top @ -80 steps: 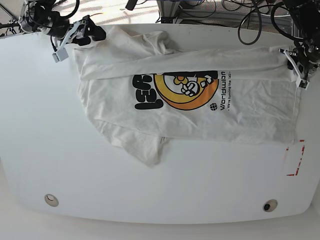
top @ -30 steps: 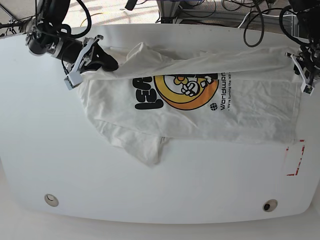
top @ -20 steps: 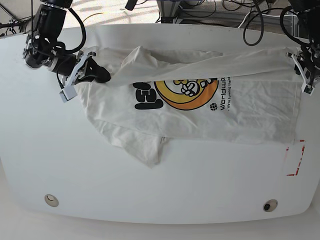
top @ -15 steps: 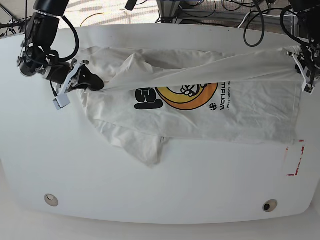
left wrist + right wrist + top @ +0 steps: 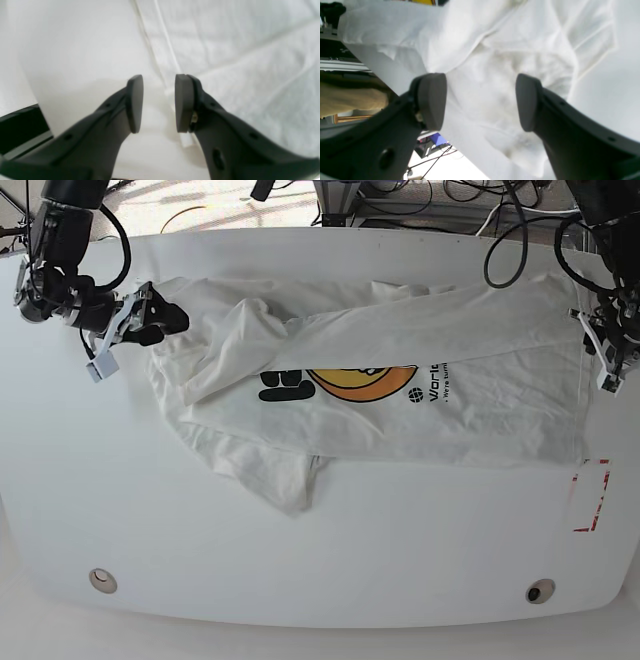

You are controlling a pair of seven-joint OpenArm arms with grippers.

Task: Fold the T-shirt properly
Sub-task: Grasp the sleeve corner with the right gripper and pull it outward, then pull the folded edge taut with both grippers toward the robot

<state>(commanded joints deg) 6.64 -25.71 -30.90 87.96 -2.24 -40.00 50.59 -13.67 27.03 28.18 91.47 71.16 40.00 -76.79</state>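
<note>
White T-shirt (image 5: 400, 370) rumpled across table (image 5: 300, 550)

- White cotton-like cloth T-shirt (image 5: 400, 380): matt, creased, fine weave visible in left wrist view; printed orange/black graphic (image 5: 350, 380) flat, non-glossy.
- White round-edged table (image 5: 300, 560): smooth, faint sheen.
- Left gripper (image 5: 159, 103) & right gripper (image 5: 481, 101): dark grey plastic, matt; pads smooth.

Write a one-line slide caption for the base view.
White T-shirt half-folded on the table, both open grippers, right and left, at its opposite ends.
</note>
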